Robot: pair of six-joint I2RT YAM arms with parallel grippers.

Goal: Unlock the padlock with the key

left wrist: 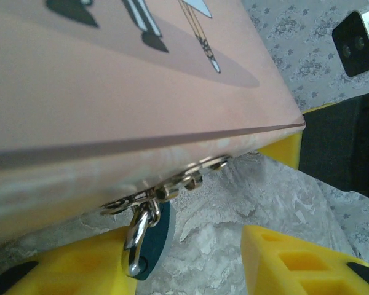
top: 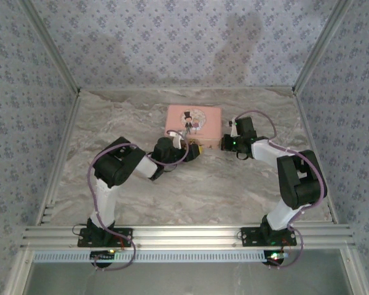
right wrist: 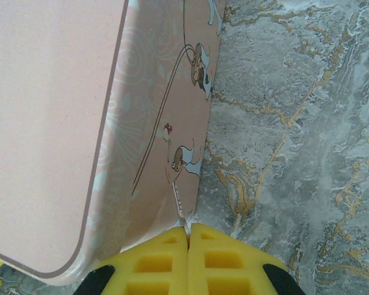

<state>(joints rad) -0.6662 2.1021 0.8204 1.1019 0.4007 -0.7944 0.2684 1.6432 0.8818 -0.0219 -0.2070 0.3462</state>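
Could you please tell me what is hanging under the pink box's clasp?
The padlock hangs there by its shackle, over the table, between the open fingers of the left gripper. Its keyhole is hidden.

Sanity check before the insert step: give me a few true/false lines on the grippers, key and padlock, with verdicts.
1. The right gripper is shut, with the thin key sticking out between its fingers. True.
2. The left gripper is clamped on the padlock. False: its yellow fingers stand apart, and the padlock hangs between them untouched.
3. The padlock hangs from the clasp on the pink box. True.
4. The key sits in the padlock. False: it is at the box's side wall, at the right gripper's tips, away from the padlock.
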